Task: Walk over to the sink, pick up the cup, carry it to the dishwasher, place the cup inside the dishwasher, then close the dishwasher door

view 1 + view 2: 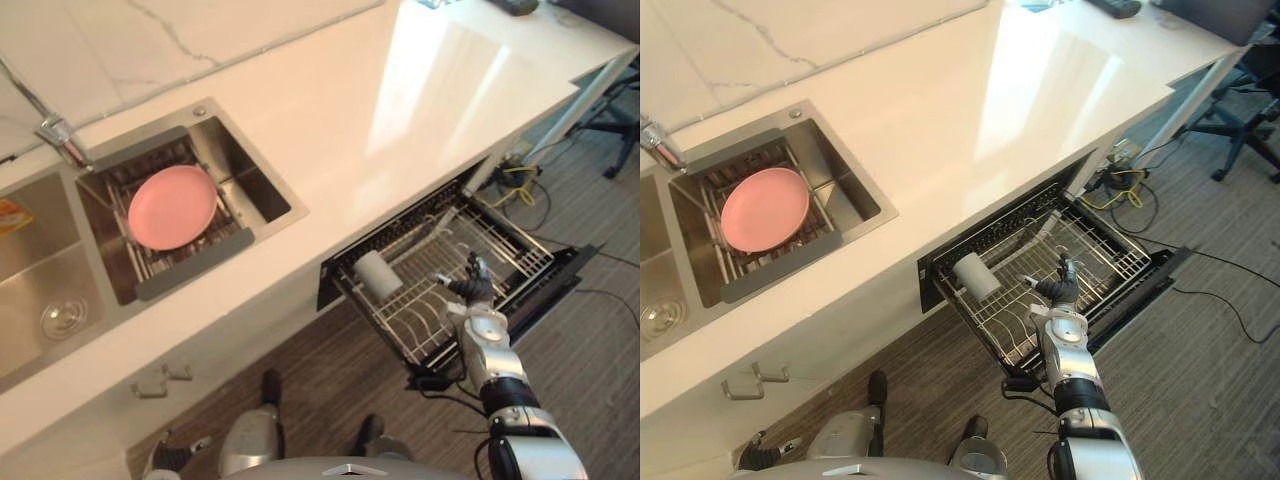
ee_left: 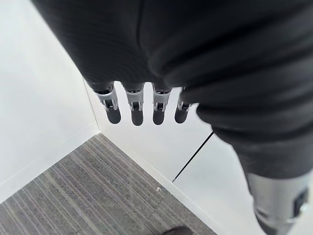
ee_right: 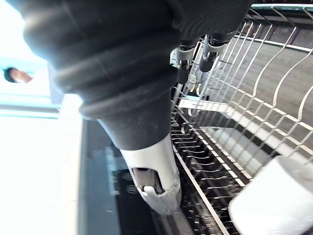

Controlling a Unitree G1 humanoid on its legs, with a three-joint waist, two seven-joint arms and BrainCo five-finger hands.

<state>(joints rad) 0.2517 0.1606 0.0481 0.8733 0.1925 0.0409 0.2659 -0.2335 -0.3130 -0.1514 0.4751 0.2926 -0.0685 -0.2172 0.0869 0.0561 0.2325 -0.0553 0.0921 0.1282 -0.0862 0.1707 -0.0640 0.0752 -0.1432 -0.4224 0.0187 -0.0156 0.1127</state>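
The white cup lies on its side at the left end of the pulled-out dishwasher rack, right of the frame's centre. The right hand hovers over the wires near it, fingers spread and empty. The left hand hangs with straight fingers. If the drawer is pushed shut from here, the fingertips could snag between the wires, and the loose cup could roll.

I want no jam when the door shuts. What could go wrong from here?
The right hand hovers open close over the rack and might snag its wires. The cup seems to lie on its side there and could roll. The rack is pulled out over the open door, which may block closing.
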